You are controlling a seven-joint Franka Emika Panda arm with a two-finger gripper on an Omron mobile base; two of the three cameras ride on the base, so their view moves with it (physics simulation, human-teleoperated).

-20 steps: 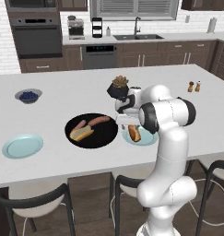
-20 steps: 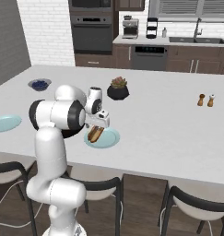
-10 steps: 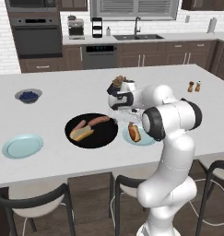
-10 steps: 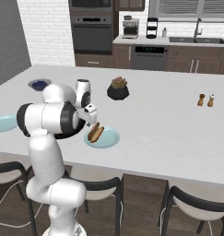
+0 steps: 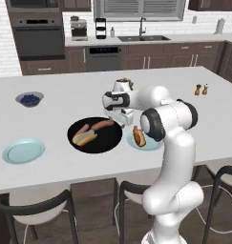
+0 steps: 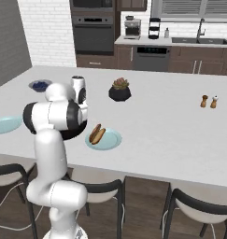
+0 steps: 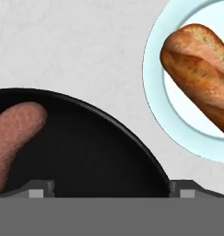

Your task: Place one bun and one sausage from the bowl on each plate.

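Note:
The black bowl (image 5: 94,143) lies mid-counter holding a bun (image 5: 84,138) and two sausages (image 5: 104,125). Just right of it, a pale blue-green plate (image 5: 148,145) carries a bun (image 5: 138,136). A second, bare plate (image 5: 24,150) lies far left. My gripper (image 5: 121,119) hovers over the bowl's right rim, between bowl and plate, open with nothing between its fingers. The hand view looks down on the bowl's rim (image 7: 132,138), a sausage (image 7: 12,138) at left and the plated bun (image 7: 198,76) at upper right; the gripper (image 7: 111,189) shows its tips wide apart.
A grey bowl of blueberries (image 5: 29,98) sits at the back left. Behind my hand stands a black plant pot (image 6: 120,91). Salt and pepper shakers (image 5: 202,89) are at the far right. Stools line the counter's near edge.
My hand has moved from over the plate with the bun leftward and back toward the bowl's rim. The bun stays on the plate.

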